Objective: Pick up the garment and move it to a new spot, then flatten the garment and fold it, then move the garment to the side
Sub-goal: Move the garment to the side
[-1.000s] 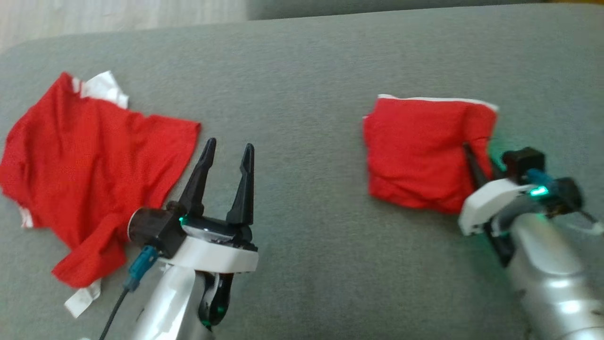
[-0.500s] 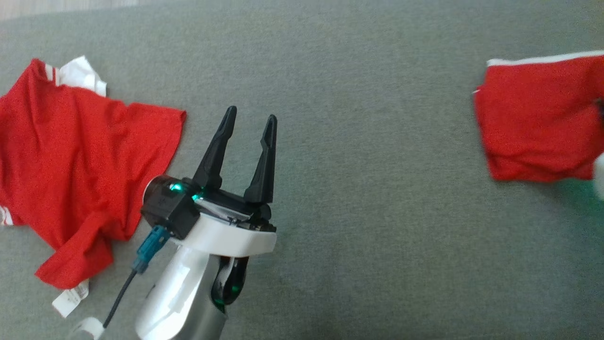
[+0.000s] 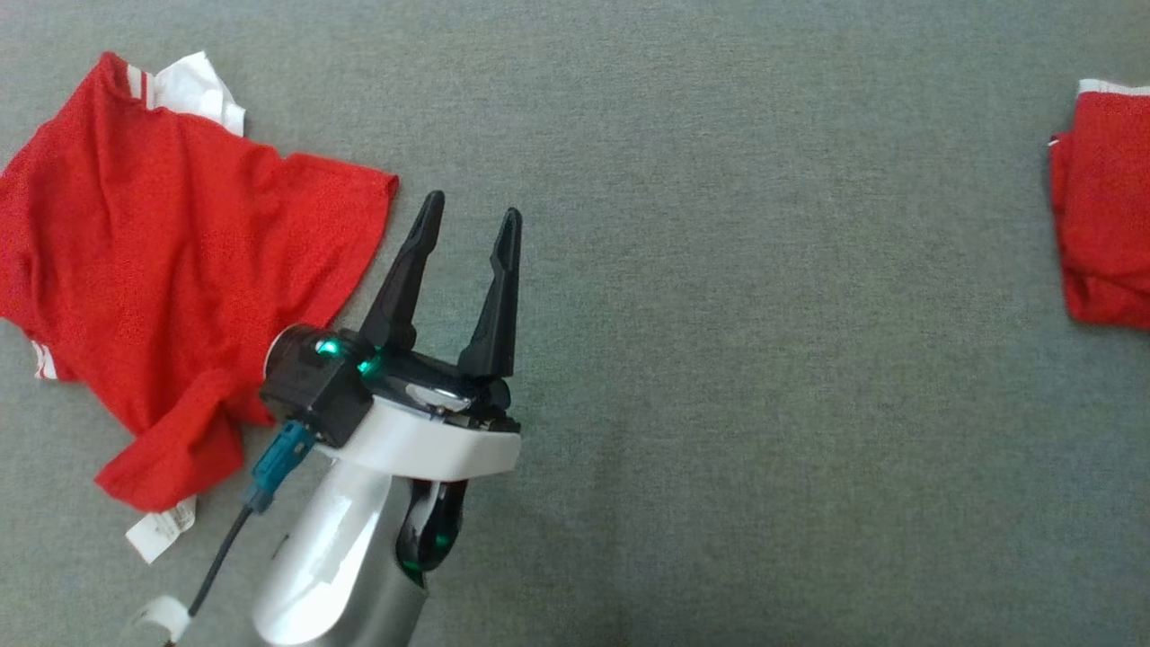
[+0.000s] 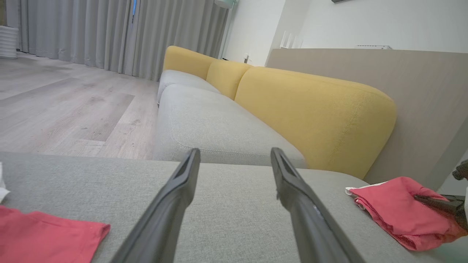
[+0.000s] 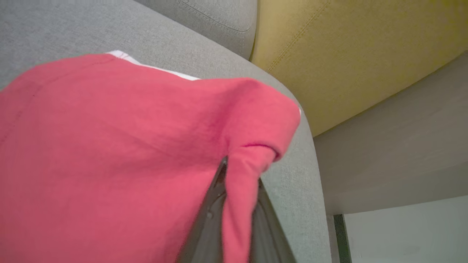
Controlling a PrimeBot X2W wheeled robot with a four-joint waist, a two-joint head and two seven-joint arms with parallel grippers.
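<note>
Spotter: Since one second ago your folded garment [image 3: 1103,225] has travelled far to the right, away from the crumpled red shirt [image 3: 180,270]. Now it lies at the right border of the head view. Your head camera has also turned a little, so a part of this shift is the camera's.

Operator: Where does it sit, and what holds it?

Spotter: It rests on the grey sofa seat [image 3: 719,377], near a rounded corner, with the yellow backrest [image 4: 314,117] beyond. Your right gripper [image 5: 239,175] has its jaws pressed together on a small pinch of cloth at the corner of the packet. I think you hold it there because a corner grip can pull the whole packet along without opening the folds.

Operator: And the left one?

Spotter: Your left gripper [image 3: 472,207] stands over bare seat between the two garments, with its jaws spread and nothing in them. I judge that it only waits out of the way.

Operator: How will the cloth behave?

Spotter: It is a thin red knit with white trim, soft and limp. The layers make a thick, roughly square packet with wavy edges. The seat fabric is a coarse weave, so it may catch the lowest layer if you slide the packet.
</note>
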